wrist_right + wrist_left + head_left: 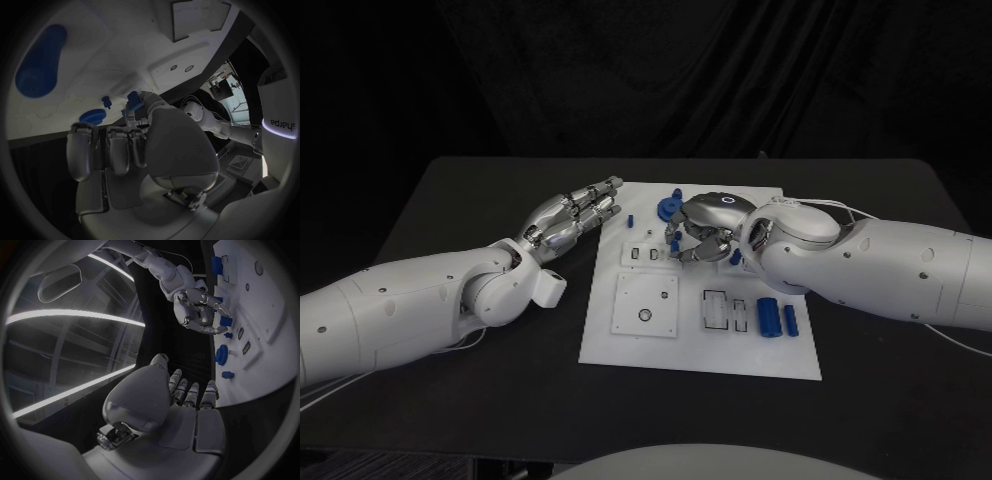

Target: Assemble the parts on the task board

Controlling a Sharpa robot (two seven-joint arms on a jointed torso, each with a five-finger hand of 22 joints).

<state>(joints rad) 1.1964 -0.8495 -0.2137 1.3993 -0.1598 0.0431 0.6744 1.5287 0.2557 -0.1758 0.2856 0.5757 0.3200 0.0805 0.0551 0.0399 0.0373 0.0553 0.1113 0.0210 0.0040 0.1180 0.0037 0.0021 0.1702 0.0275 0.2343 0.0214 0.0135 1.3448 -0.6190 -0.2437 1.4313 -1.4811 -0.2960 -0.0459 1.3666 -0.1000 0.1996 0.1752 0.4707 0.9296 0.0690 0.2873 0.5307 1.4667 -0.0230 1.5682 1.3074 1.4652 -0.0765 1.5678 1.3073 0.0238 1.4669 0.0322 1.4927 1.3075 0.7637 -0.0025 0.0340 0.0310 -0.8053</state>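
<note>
A small blue plastic part is pinched in the right hand over the white task board's far middle; the left hand is held open beside the board's left edge.

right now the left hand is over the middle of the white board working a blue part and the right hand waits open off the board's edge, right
Swapped. In the head view the right hand is over the task board, at a blue part. The left hand waits open beside the board's edge.
</note>
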